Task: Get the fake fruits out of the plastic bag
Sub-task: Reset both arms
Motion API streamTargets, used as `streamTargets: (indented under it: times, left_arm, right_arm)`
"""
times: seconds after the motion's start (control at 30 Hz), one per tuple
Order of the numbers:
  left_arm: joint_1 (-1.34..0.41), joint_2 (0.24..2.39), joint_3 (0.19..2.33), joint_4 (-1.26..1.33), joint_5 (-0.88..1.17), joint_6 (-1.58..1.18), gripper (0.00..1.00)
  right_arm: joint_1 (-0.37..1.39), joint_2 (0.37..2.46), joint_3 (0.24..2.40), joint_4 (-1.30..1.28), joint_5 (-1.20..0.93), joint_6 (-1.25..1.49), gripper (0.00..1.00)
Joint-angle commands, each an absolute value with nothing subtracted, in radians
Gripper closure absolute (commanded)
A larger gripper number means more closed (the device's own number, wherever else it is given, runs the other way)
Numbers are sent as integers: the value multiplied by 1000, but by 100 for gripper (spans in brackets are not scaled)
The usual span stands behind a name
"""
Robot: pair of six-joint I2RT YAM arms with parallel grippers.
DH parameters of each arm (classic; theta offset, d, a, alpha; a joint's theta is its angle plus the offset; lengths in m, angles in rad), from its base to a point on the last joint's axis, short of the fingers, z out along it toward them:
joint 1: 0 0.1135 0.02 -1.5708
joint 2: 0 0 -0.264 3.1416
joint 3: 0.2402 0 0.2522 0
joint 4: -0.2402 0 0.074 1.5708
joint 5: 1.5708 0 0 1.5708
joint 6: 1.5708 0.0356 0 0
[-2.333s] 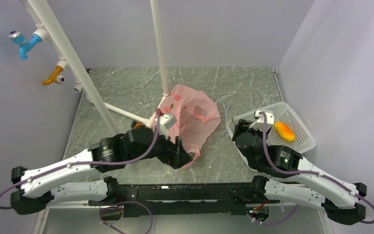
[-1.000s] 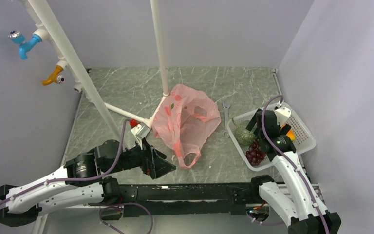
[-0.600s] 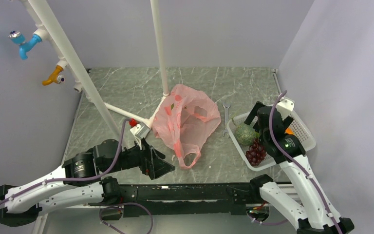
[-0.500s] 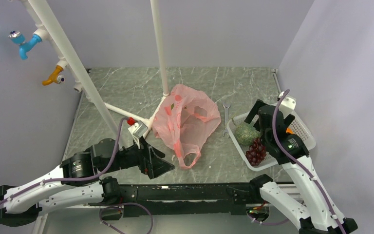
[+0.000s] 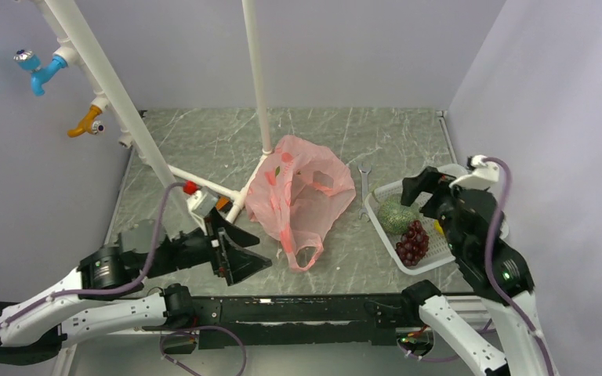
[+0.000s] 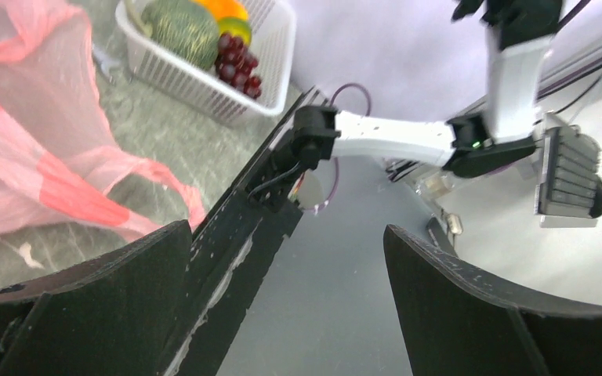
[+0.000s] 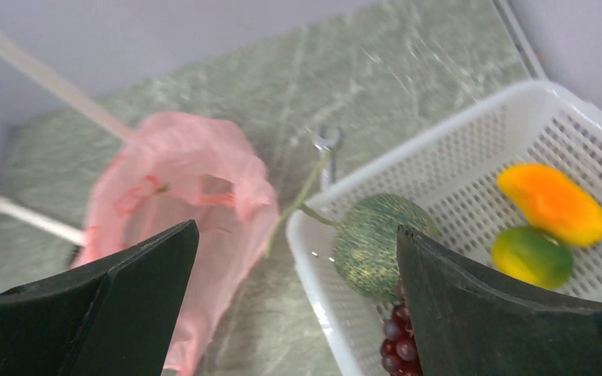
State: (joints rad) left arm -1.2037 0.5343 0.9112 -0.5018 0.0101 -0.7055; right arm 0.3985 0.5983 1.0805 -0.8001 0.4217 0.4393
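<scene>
Four fake fruits point(image 5: 407, 231) lie in the white mesh basket point(image 7: 439, 147) just right of the plastic bag point(image 5: 302, 196): the melon point(image 5: 397, 215), the grape bunch point(image 5: 411, 243), an orange piece point(image 7: 553, 204) and a yellow-green piece point(image 7: 531, 256). The bag sits partly puffed up on the table point(image 5: 204, 141), and you cannot tell if anything is inside. It is thin, soft and light, so expect it to slide and crumple. Take its loop handle point(image 5: 287, 240) at the near end.

Both grippers are spread wide and hold nothing. The left gripper point(image 5: 262, 252) is near-left of the bag and apart from it; the right gripper point(image 7: 296, 229) is to its right, over the basket. White pipes point(image 5: 255, 86) stand at the bag's far and left sides, and a wrench point(image 5: 364, 190) lies just right. You have open room on its near side.
</scene>
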Motion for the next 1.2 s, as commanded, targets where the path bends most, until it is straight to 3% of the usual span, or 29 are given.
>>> streamTargets:
  times: [0.0,0.47,1.17]
  left_arm:
    - [-1202,512,1029,-437,8,-619,1]
    - [-1201,752,1493,-429,35,-294,1]
    - [-1201,718,1418,-421,-77,-302,1]
  right_arm:
    - [402,495,1168,-719,285,377,1]
    - [401,486,1389,-858,377,391,0]
    - [401,503,1449,-857,342,343,0]
